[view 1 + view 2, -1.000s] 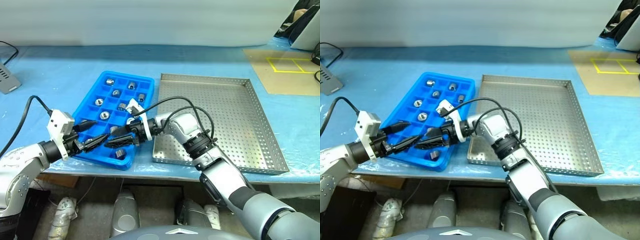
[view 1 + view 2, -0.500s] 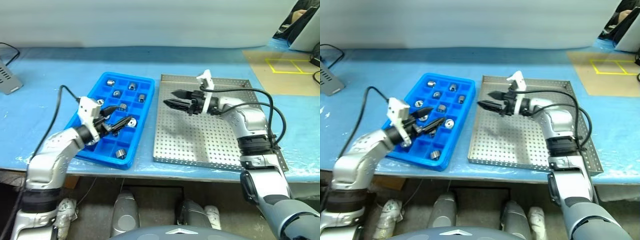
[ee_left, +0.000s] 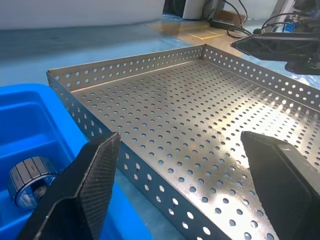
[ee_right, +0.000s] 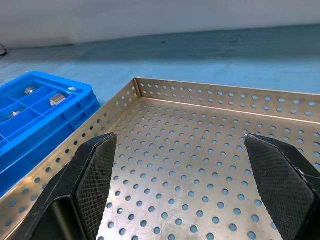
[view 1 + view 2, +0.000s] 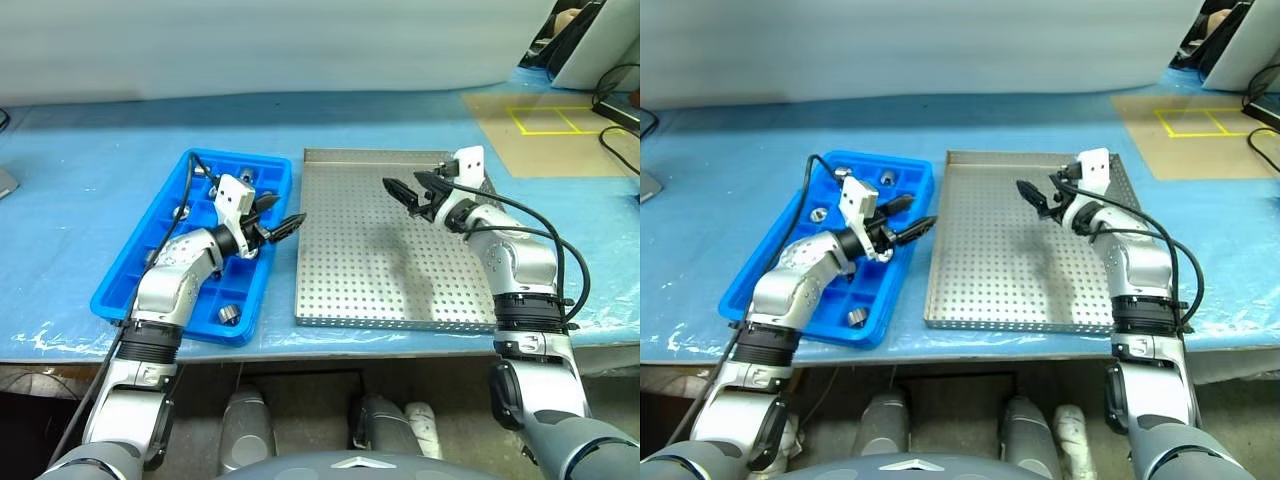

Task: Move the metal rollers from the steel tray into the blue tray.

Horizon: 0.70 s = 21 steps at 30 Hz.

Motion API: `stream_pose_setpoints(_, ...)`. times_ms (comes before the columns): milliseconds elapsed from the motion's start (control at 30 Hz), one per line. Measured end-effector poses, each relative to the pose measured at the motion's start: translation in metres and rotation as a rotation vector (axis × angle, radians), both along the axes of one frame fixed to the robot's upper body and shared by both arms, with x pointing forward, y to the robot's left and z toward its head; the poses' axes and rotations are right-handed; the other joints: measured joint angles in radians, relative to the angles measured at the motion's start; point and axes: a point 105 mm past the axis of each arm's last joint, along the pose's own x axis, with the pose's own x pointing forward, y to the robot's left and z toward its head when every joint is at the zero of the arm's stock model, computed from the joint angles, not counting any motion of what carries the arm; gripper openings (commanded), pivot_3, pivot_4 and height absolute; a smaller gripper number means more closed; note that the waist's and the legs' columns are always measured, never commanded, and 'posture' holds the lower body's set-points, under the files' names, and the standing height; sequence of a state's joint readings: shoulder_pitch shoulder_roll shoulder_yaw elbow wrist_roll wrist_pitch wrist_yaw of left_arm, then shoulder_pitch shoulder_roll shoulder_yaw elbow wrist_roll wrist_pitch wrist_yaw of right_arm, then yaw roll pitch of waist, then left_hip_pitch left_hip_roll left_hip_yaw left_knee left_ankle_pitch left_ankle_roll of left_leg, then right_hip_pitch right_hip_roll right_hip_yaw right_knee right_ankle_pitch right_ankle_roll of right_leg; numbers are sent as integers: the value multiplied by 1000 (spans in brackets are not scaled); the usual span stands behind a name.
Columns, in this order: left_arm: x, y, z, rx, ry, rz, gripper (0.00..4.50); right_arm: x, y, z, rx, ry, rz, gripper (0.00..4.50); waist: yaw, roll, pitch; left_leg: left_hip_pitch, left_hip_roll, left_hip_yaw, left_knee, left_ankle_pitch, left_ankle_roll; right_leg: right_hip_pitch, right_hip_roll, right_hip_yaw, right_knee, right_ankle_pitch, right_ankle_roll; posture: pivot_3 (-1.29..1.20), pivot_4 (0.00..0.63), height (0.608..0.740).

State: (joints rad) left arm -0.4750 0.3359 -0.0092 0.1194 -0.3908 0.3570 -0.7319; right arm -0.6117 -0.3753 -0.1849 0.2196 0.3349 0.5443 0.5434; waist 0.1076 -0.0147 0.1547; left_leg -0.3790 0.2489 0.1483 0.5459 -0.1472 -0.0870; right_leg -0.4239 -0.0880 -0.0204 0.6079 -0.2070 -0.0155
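Observation:
The blue tray (image 5: 130, 285) lies on the left with several metal rollers in its compartments, one near the front (image 5: 229, 314) and one at the back (image 5: 887, 178). The steel tray (image 5: 370, 290) sits right beside it, its perforated floor bare. My left gripper (image 5: 288, 208) hovers open over the blue tray's right rim, pointing toward the steel tray, with nothing between its fingers. In the left wrist view a roller (image 3: 30, 175) lies just inside the blue tray. My right gripper (image 5: 400, 180) hangs open and empty above the steel tray's far right part, pointing left.
A tan board with yellow tape markings (image 5: 545, 130) lies at the back right, and dark equipment with cables (image 5: 590, 60) stands behind it. Blue sheeting covers the table (image 5: 90, 150). The table's front edge (image 5: 330, 340) runs just beyond the trays' near rims.
The camera view has shifted. My right gripper swung from over the blue tray across to the steel tray's far right side. My left gripper moved from the blue tray's near part to its right rim.

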Motion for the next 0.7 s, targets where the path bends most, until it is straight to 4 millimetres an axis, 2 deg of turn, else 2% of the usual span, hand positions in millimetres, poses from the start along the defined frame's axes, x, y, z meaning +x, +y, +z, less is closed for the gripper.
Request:
stream_pose_setpoints(300,2,-2,2,6,-6,-10,4061,1,7,-1,29,-2,2,4293,-6,0,0,0,-2,0,0,0,1,0,-1,0,0,0,0,42,150,740)
stream_pose_setpoints(433,1,-2,1,14,-7,-6,4061,1,16,1,112,15,36,4293,-8,0,0,0,-2,0,0,0,1,0,-1,0,-1,0,0,47,150,740)
stream_pose_setpoints(700,-2,0,-1,16,-5,-2,4061,0,17,4,120,11,56,4293,-7,0,0,0,-2,0,0,-1,2,0,-1,0,-1,0,0,61,150,740)
